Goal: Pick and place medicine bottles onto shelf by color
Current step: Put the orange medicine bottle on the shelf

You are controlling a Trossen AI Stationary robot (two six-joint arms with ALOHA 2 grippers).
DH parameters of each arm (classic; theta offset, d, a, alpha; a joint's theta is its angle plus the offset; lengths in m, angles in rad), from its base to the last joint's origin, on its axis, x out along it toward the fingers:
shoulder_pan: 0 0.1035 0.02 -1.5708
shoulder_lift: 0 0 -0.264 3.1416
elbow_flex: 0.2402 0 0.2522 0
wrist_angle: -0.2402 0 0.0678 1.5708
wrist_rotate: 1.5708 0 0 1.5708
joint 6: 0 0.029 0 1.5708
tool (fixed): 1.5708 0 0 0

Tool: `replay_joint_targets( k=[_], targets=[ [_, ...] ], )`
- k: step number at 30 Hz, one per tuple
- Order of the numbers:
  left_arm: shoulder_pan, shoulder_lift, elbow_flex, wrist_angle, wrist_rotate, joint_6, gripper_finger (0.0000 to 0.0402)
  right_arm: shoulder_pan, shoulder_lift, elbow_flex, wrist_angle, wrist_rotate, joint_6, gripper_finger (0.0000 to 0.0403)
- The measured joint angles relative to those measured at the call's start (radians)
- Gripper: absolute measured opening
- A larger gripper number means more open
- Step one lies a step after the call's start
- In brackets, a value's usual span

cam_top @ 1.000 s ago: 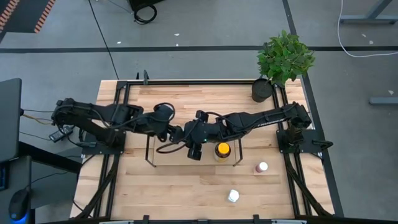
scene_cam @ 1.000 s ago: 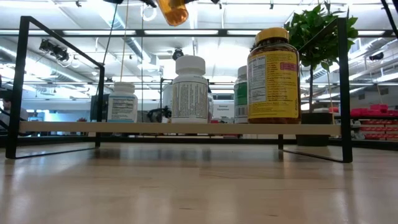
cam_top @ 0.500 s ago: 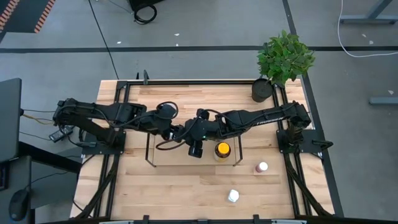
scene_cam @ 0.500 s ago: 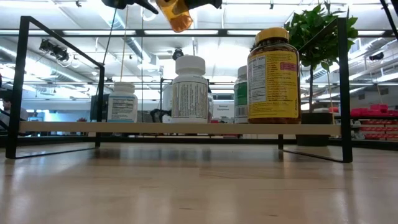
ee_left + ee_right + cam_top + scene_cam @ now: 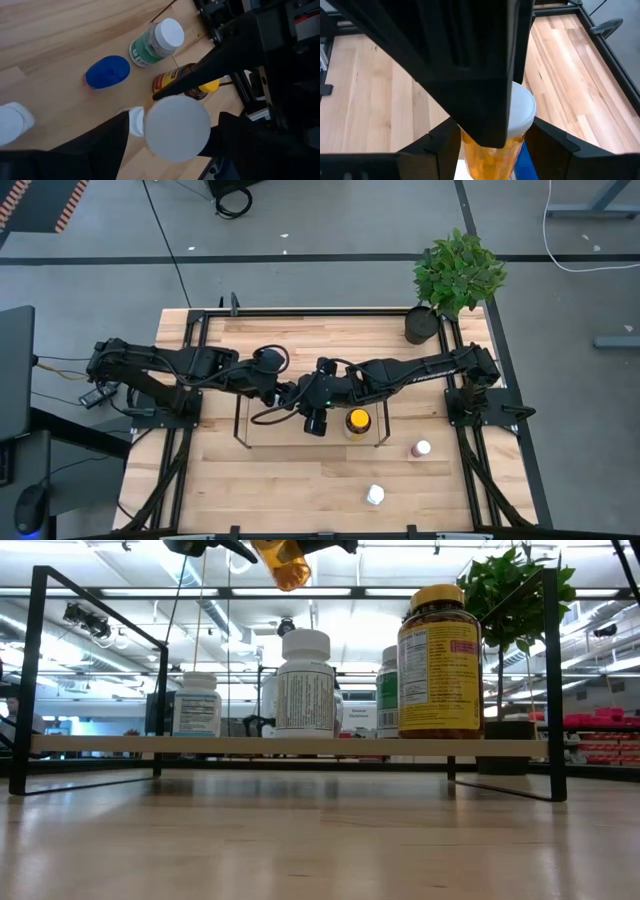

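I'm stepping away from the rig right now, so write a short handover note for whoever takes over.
Right gripper: shut on the orange bottle, held high above the shelf.
Left gripper: open, its fingers either side of that bottle's white cap.
Done: the yellow-capped bottle and several white-capped ones stand on the shelf.
Left: shelve the orange bottle, then the two loose bottles on the table.

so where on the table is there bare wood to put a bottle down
The near-left wood, between the shelf and the table front edge, is bare. So is the far strip between the shelf and the plant pot. The near-right holds two loose bottles. The shelf middle is crowded: both arms meet there beside the yellow-capped bottle.
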Motion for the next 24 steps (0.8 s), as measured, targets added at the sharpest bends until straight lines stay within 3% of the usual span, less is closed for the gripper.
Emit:
replay_joint_targets(
  k=[24],
  targets=[
    [0.001, 0.002, -0.002, 0.025, -0.006, -0.022, 0.0298, 0.020, -0.002, 0.002, -0.008, 0.015, 0.002, 0.0208]
  ],
)
